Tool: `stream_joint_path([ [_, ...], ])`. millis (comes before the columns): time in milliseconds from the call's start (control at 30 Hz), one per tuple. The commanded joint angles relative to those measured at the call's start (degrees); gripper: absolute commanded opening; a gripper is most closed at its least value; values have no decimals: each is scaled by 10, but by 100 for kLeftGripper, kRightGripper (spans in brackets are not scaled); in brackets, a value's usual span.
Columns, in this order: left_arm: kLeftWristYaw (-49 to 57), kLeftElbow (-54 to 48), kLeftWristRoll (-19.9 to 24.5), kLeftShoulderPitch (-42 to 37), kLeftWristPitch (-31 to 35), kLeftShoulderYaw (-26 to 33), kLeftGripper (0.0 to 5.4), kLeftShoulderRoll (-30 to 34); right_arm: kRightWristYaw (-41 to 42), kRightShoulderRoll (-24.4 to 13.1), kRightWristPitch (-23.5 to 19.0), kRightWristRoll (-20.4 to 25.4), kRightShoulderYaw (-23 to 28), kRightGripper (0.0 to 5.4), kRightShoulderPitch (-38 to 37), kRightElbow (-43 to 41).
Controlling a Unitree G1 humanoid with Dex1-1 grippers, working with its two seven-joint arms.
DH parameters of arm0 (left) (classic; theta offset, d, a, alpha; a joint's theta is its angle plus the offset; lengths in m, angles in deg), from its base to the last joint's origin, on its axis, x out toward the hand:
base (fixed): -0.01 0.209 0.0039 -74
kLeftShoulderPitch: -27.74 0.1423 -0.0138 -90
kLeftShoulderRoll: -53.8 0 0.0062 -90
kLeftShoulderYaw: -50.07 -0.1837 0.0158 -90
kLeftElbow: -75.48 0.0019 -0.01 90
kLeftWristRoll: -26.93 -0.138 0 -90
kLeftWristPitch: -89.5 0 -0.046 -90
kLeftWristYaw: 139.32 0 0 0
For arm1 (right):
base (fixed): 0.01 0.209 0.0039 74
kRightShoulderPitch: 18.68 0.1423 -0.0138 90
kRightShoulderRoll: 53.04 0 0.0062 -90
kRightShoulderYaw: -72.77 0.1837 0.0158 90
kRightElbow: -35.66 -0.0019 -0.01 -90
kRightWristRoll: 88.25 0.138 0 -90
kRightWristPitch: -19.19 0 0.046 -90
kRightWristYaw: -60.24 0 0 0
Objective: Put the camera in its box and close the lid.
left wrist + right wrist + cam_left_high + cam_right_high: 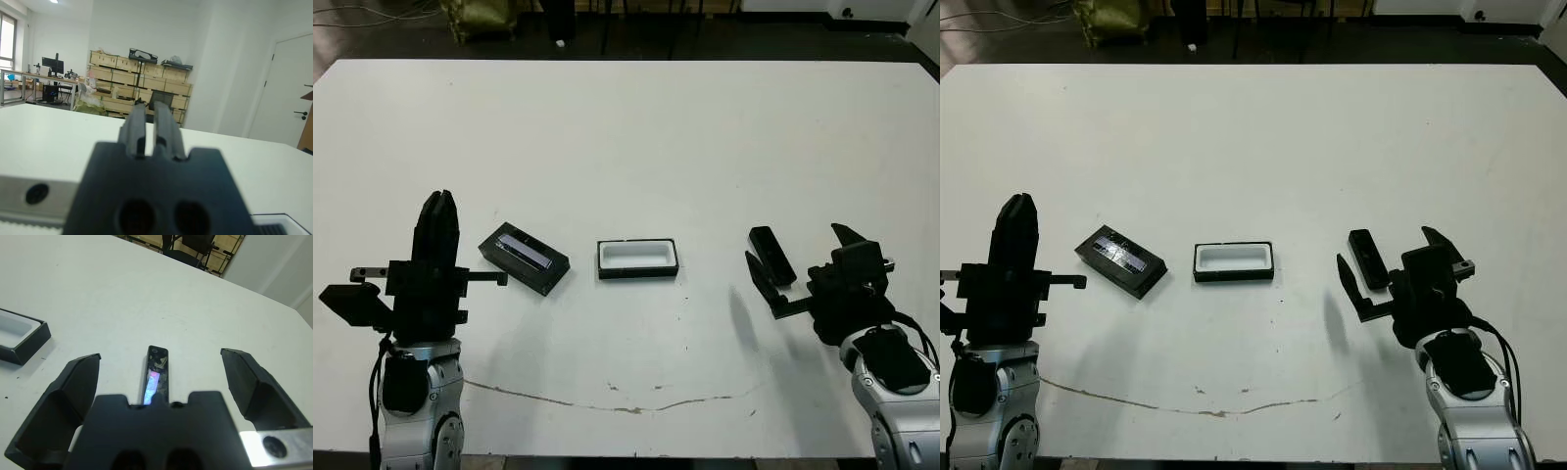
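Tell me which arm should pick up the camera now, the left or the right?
The right. The camera lies on the table below and ahead of the open fingers of the right end effector. The left end effector is shut and sits far off, beyond the lid and the box.

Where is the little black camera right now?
The camera lies on the white table on the robot's right, to the right of the open box, below and ahead of the fingers of the open right claw.
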Motion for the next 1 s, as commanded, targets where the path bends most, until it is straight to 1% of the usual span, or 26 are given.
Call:
stream_joint_path([
  [33, 2, 2, -1, 10, 9, 0, 0, 1, 1, -4, -4, -3, -6, 539, -9, 17],
  [133, -3, 6, 3, 9, 5, 0, 0, 3, 2, -9, -2, -8, -11, 539, -8, 20],
  [167, -2, 7, 1, 8, 3, 0, 0, 2, 3, -11, -8, -9, -13, 539, -6, 19],
  [333, -7, 7, 9, 10, 5, 0, 0, 1, 6, -14, -10, -5, -13, 539, 2, 30],
  [433, -1, 2, 6, 13, 10, -1, 0, 0, 4, -10, -21, 1, -11, 504, 7, 36],
  [500, 4, -2, 4, 15, 14, -2, 0, -1, 4, -9, -29, 3, -11, 512, 10, 37],
  [600, 1, 1, 8, 14, 11, -3, 0, 0, 4, -11, -37, 3, -11, 500, 15, 45],
  [767, -1, 3, 7, 13, 12, -3, 0, 1, 5, -12, -42, 4, -9, 534, 20, 57],
  [833, 2, 1, 4, 14, 13, -3, 0, 1, 5, -13, -51, 4, -9, 534, 22, 61],
  [900, 4, 0, 2, 15, 13, -4, 0, -1, 5, -14, -54, 3, -10, 514, 23, 64],
  [1000, 3, 4, 1, 15, 8, -4, 0, 0, 9, -17, -52, 2, -12, 467, 24, 72],
])
